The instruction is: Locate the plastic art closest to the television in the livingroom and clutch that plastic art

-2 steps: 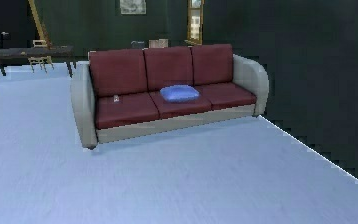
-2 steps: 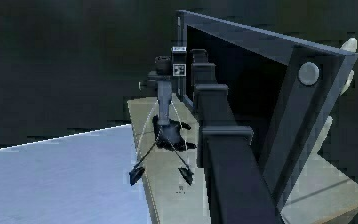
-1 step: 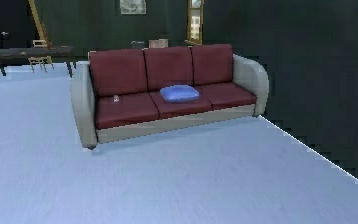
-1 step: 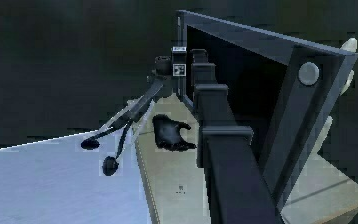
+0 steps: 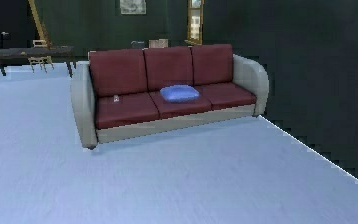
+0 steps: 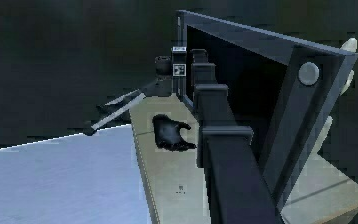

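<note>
Glossy black figure on beige stand before grey-framed flat television; gripper beside television, holding nothing

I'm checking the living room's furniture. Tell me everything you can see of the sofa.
The sofa is a three-seater with a pale grey rounded frame and dark red seat and back cushions that look like fabric. It stands upright on the pale floor. A blue pillow lies on its middle seat, a small pale thing on the seat toward the forward view's left.
</note>
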### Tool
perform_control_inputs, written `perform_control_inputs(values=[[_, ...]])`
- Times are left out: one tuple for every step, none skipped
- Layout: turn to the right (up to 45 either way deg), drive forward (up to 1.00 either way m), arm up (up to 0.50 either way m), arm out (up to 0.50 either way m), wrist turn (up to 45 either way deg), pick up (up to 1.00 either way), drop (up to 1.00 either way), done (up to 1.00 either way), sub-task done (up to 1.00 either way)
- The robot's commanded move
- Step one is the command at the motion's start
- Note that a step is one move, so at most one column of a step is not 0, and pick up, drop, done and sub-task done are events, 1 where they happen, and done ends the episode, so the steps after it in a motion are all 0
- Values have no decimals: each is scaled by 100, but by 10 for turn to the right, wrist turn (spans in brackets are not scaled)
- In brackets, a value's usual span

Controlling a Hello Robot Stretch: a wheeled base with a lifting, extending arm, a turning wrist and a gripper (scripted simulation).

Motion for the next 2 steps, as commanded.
perform_control_inputs(values=[[0, 0, 0, 0, 450, 0, 0, 0, 0], [0, 0, 0, 0, 450, 0, 0, 0, 0]])
